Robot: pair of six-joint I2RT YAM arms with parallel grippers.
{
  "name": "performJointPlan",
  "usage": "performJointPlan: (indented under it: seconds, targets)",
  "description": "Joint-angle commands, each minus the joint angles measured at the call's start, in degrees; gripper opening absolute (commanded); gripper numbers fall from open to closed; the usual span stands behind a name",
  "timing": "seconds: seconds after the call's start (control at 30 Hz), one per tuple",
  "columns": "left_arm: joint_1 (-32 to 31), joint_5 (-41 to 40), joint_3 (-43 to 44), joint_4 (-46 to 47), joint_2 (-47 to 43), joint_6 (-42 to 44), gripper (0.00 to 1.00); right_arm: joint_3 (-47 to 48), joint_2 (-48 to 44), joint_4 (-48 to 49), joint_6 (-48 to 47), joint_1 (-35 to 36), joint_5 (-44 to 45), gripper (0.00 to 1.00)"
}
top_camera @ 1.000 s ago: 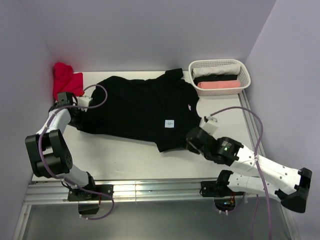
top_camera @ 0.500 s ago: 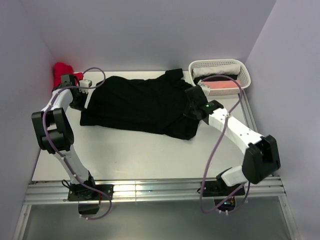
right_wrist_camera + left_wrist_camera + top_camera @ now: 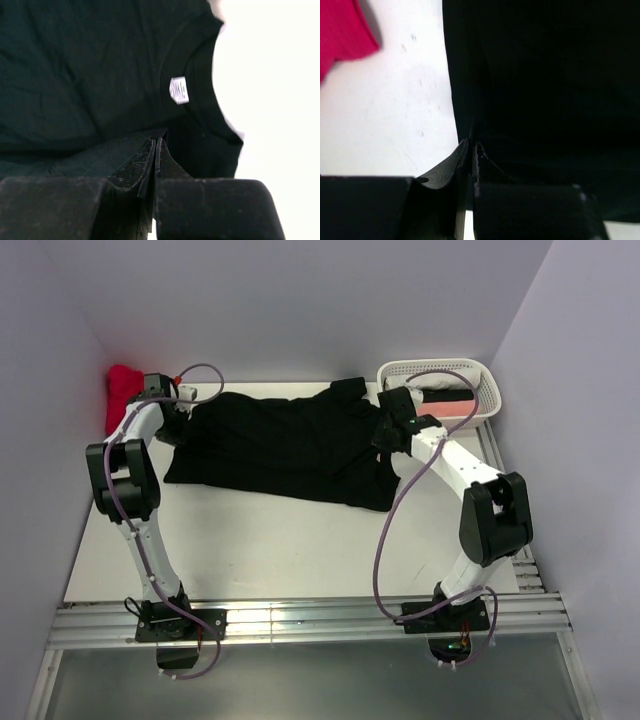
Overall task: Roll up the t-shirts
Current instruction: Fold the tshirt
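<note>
A black t-shirt (image 3: 280, 445) lies across the back half of the table, its near part folded over toward the far wall. My left gripper (image 3: 172, 426) is shut on the shirt's left edge, and the left wrist view shows black cloth (image 3: 545, 75) pinched between the jaws (image 3: 471, 146). My right gripper (image 3: 384, 442) is shut on the right side near the collar. In the right wrist view a fold of the shirt (image 3: 75, 65) sits between the jaws (image 3: 156, 141), with the small white tag (image 3: 178, 90) just beyond them.
A red cloth (image 3: 122, 390) is bunched in the back left corner, close to my left wrist, and shows again in the left wrist view (image 3: 340, 30). A white basket (image 3: 430, 366) with rolled cloths stands at the back right, next to my right arm. Metal rails (image 3: 300, 620) run along the near edge.
Both arms have reached from the near side to the back of the table, carrying the shirt's near edge with them. The shirt is now folded narrower and its white tag is covered in the top view.
</note>
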Motion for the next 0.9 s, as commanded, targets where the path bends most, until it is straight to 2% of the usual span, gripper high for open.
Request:
performJointPlan:
  seconds: [0.0,0.37,0.47,0.6,0.7,0.87]
  targets:
    - [-0.98,-2.99,4.92,0.03,2.01,-2.04,0.12,3.91,2.38,1.71,-1.72,-1.05,-0.05,0.00]
    - [-2.30,-7.74,7.38,2.66,4.56,-3.54,0.15,4.79,7.65,3.21,-1.28,-2.29,-0.67,0.00]
    - [-2.39,-8.09,7.21,3.10,4.39,-3.71,0.22,5.93,9.14,2.86,-1.46,-2.46,-0.76,0.00]
    - [-2.39,-8.00,5.63,5.03,2.54,-3.63,0.50,7.43,12.04,2.33,-1.55,-2.55,-1.02,0.00]
    - [-2.30,-7.56,4.13,6.17,0.52,-3.45,0.61,8.31,13.80,2.24,-1.46,-2.72,-1.20,0.00]
    - [-1.60,-6.25,0.45,5.74,-3.86,-2.40,0.66,11.03,16.18,1.53,-1.63,-3.34,-0.75,0.00]
